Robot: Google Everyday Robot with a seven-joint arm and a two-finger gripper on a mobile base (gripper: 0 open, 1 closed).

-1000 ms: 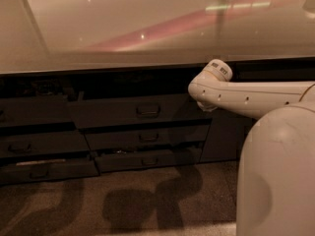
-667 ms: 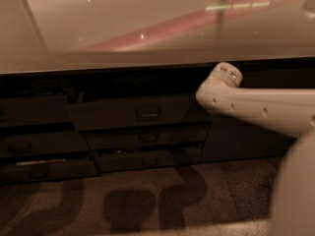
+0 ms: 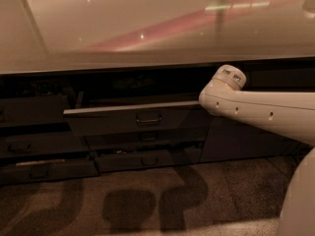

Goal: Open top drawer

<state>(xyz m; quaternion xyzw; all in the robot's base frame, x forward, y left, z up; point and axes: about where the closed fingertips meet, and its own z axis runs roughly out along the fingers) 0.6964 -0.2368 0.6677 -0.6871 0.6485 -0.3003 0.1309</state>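
At the far left a column of shallow dark drawer fronts point(image 3: 29, 149) sits in deep shade; the lowest one shows a thin pale strip along its top, and their pulls are hard to make out. Above everything runs the pale glossy counter point(image 3: 123, 33), cut off at the top and both sides, with a pinkish streak reflected across it.

In the middle, just under the counter's edge, the wide dark grey-brown top drawer point(image 3: 113, 124) stands pulled out a little way: its pale rim edge point(image 3: 128, 108) shows as a slanting line, and its small rectangular pull handle point(image 3: 148, 118) sits at the centre of the front. The inside is too dark to read. Two shallower dark drawer fronts point(image 3: 147, 159) lie below it, above the speckled brown floor point(image 3: 59, 205) with its blurred shadows.

To the right the white jointed robot arm point(image 3: 256, 109) reaches in from the frame edge – its rounded end lies against the top drawer's right end. The pincer is hidden behind that end, so whether it is wide or narrow cannot be told. A plain dark cabinet door point(image 3: 246, 144) is partly covered by the arm.
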